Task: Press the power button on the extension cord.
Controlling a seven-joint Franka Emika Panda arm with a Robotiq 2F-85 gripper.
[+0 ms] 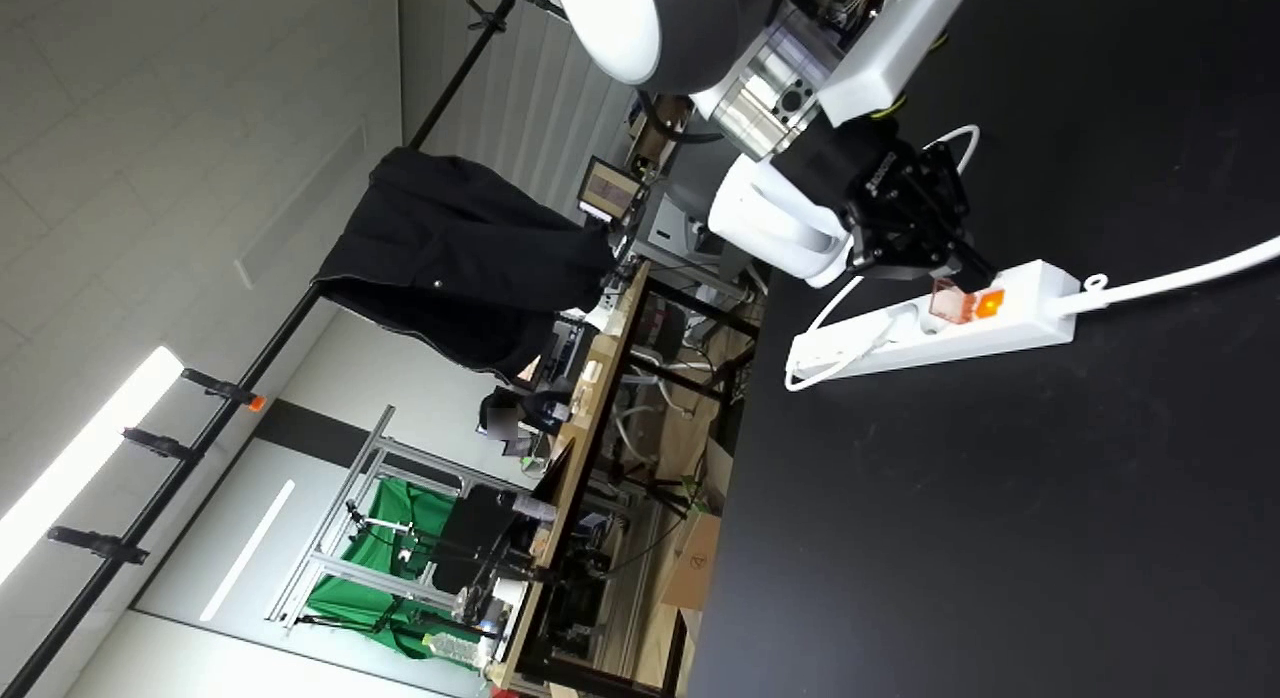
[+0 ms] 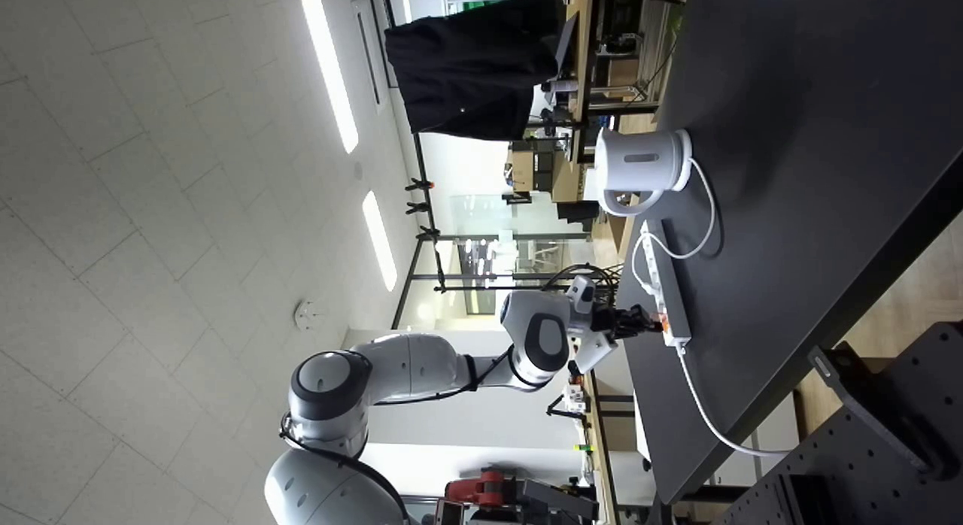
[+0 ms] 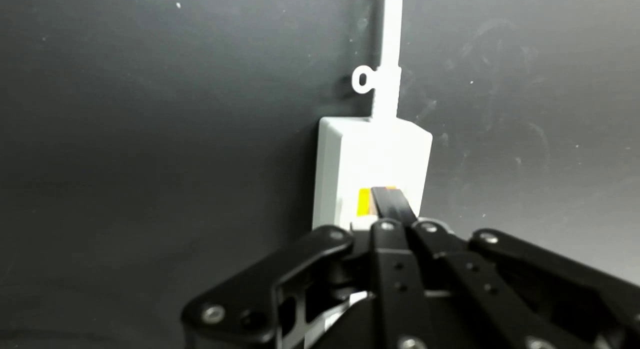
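Note:
The extension cord is a long white power strip (image 1: 1035, 303) lying on the black table. It also shows in an exterior view (image 2: 678, 314) and in the wrist view (image 3: 385, 154). The power button (image 1: 989, 303) is orange, near the cable end of the strip. A reddish translucent flap (image 1: 950, 302) stands beside it. In the wrist view the button (image 3: 363, 201) shows yellow and is partly hidden behind the fingertips. My gripper (image 3: 387, 190) is shut and empty, its fingertips pointing down over the button. I cannot tell whether they touch it. The gripper also shows in an exterior view (image 2: 656, 325).
A white kettle (image 2: 639, 160) stands on the table beyond the strip's far end; it also shows in an exterior view (image 1: 775, 223). Its looped cable (image 2: 711, 209) runs to the strip. The strip's own cable (image 2: 711, 420) runs over the table edge. A black perforated frame (image 2: 880, 435) stands near.

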